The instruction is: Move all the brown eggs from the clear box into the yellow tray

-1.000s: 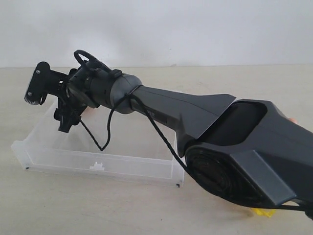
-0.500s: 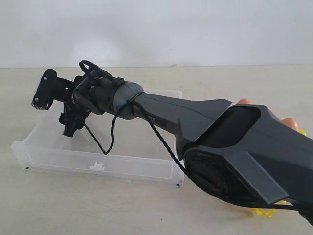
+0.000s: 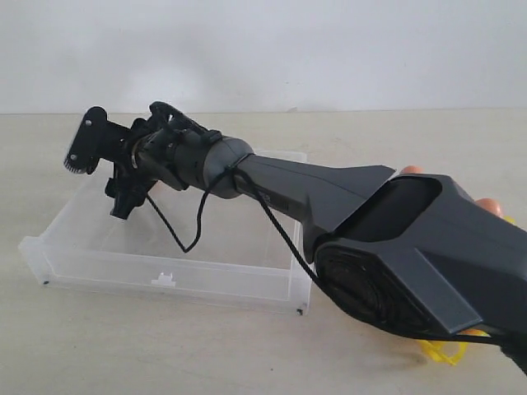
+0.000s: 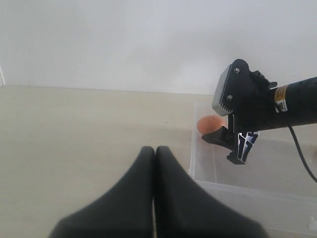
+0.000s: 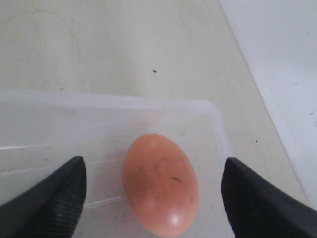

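Note:
One brown egg [image 5: 161, 183] lies on its side on the floor of the clear box [image 3: 206, 255], near a far corner. My right gripper [image 5: 153, 163] hangs open just above it, one finger [image 5: 54, 198] on each side, neither touching the shell. From the left wrist view the same egg [image 4: 210, 123] shows behind the right gripper [image 4: 232, 145]. The right arm hides this egg in the exterior view. A corner of the yellow tray [image 3: 445, 352] pokes out under the arm, and two brown eggs [image 3: 409, 170] peek over it. My left gripper [image 4: 154, 151] is shut and empty, outside the clear box [image 4: 203, 171].
The right arm [image 3: 346, 206] stretches across the table from the lower right and covers most of the right side. A black cable [image 3: 177, 234] loops down from the wrist into the box. A white wall stands behind the beige table [image 3: 123, 346].
The right gripper has shifted a little to the right and farther back over the box, jaws still wide. Two eggs by the tray are still in sight behind the arm.

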Available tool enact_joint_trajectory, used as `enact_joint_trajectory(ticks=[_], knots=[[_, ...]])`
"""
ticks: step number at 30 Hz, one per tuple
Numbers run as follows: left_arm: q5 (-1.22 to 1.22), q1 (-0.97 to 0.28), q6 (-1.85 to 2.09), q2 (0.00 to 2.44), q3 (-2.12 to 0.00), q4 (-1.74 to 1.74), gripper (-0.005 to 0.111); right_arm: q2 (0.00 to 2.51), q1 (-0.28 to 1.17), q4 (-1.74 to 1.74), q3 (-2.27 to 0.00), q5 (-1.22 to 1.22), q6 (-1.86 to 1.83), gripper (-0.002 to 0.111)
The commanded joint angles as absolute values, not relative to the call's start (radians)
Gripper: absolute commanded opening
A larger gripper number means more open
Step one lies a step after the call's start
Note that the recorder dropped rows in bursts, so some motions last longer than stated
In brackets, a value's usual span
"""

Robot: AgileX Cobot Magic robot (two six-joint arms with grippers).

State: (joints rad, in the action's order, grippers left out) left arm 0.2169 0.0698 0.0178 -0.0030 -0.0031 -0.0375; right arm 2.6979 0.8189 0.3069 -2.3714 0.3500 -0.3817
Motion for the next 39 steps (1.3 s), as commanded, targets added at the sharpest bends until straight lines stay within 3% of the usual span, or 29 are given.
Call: enact_joint_trajectory(ticks=[1,13,19,32,39], knots=[[0.217,0.071,0.02,0.0,0.0,-0.035,-0.004,2.717,0.811,0.308,-2.376,0.329,-0.366,0.071],[0.238,0.071,0.02,0.0,0.0,-0.035,-0.004,2.726,0.797,0.306,-2.376,0.299,-0.342,0.071],[0.238,0.071,0.02,0.0,0.0,-0.035,-0.004,2.726,0.785,0.306,-2.376,0.294,-0.342,0.057],[0.238,0.071,0.02,0.0,0.0,-0.035,-0.004,2.726,0.785,0.278,-2.376,0.232,-0.342,0.057],[0.236,0.071,0.02,0.0,0.0,-0.035,-0.004,2.733,0.774,0.274,-2.376,0.219,-0.344,0.066]])
